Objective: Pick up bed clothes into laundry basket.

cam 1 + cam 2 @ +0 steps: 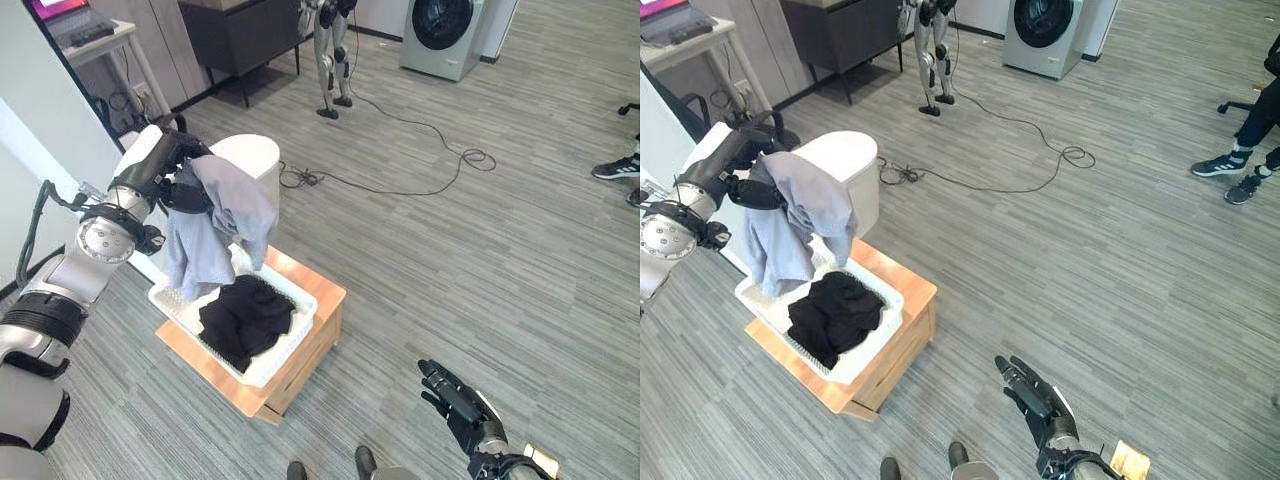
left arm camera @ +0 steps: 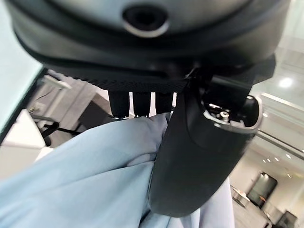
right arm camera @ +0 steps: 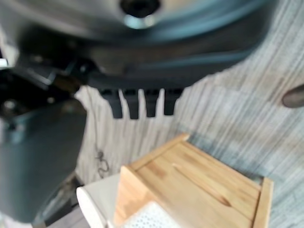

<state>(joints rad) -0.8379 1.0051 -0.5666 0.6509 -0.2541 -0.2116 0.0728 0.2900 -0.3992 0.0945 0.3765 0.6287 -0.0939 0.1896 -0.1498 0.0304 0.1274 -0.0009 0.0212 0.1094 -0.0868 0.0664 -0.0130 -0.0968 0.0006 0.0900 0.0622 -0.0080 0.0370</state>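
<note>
Grey-blue garment pinched in left robot hand, above laundry basket.

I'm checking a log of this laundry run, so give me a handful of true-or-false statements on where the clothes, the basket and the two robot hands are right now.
1. The left robot hand grips a light blue garment that hangs above the laundry basket. True.
2. A black garment lies on the floor beside the basket. False: it lies inside the basket.
3. The basket sits on a low wooden stand. True.
4. The right robot hand holds a piece of clothing. False: it is open, holding nothing, over the floor.
5. A washing machine stands at the far side of the room. True.
</note>
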